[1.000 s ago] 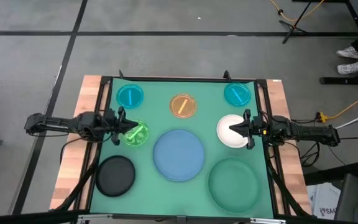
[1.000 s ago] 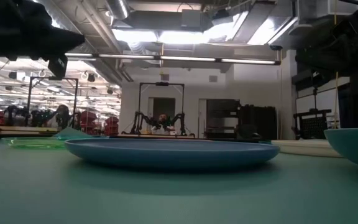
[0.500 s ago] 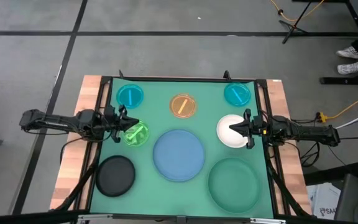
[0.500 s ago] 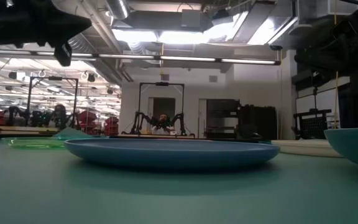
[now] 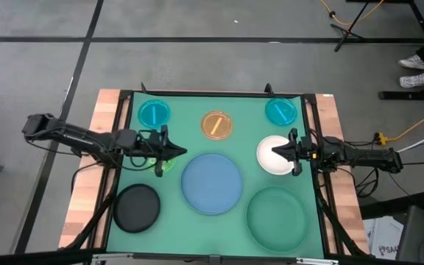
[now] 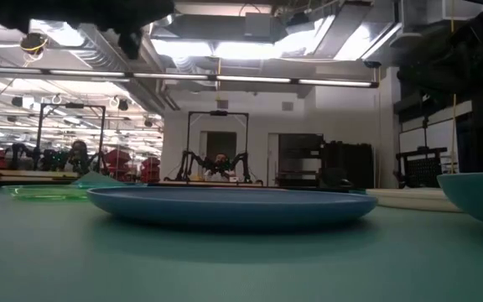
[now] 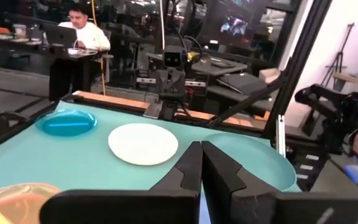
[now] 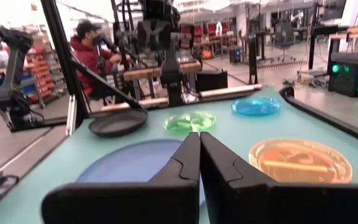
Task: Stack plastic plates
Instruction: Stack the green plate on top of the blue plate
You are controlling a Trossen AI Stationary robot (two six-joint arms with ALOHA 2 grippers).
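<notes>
Bare mat on the table [image 5: 190,121] lies between plates at 12 o'clock. The left tool [image 5: 180,152] hangs over the lime-green plate [image 5: 166,165]; the light-blue plate [image 5: 212,182] fills the centre.

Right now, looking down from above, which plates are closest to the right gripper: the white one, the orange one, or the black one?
From the right gripper, shut, in the high view:
1. White plate, right under it.
2. Orange plate, at the back middle.
3. Black plate, at the front left corner.
</notes>
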